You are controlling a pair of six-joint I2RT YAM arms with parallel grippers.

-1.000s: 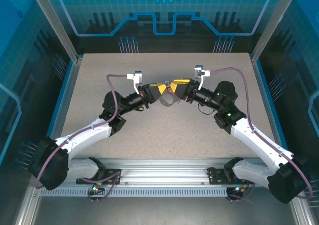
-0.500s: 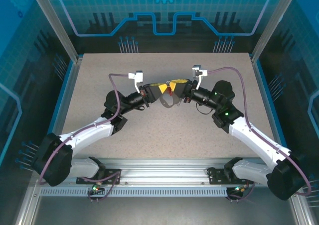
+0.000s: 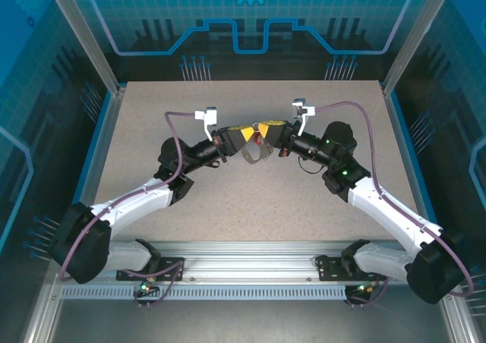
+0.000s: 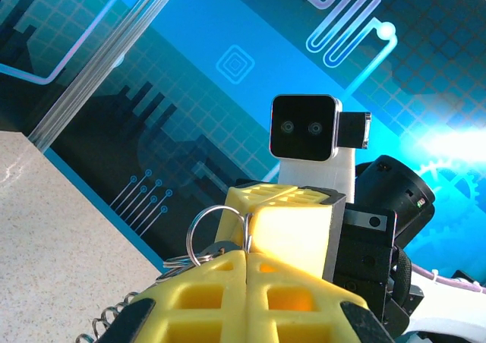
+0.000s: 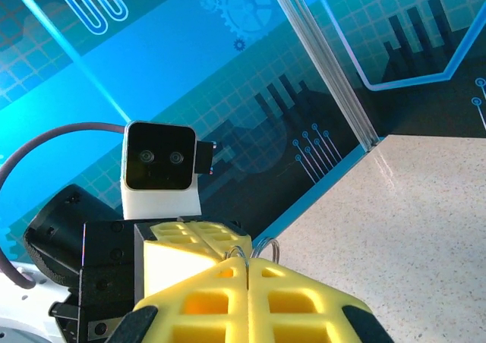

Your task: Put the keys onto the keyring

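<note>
Arms from above: both arms reach in over the speckled table (image 3: 228, 206) and meet nose to nose in the middle, up off the top.
Left gripper from above: the left gripper (image 3: 244, 134) has yellow fingers pressed together.
Right gripper from above: the right gripper (image 3: 266, 127) is just beside it, fingers pressed together too.
Keyring from above: the keyring (image 3: 254, 153) is a dark loop hanging down between the two grippers, above the table.
Key from above: a tiny red key (image 3: 259, 138) sits at the top of the loop, between the yellow tips.
Left wrist, fingers: the left gripper (image 4: 247, 271) is closed tight, and a silver ring (image 4: 206, 223) sticks out of the crack between its fingers.
Left wrist, other side: the right gripper (image 4: 292, 225) faces it, very near the ring.
Right wrist, fingers: the right gripper (image 5: 247, 278) is closed with no gap.
Right wrist, ring: thin silver ring (image 5: 266, 246) loops touch its tips; I cannot tell if they are pinched.
Right wrist, other side: the left gripper (image 5: 186, 256) is just past them.
</note>
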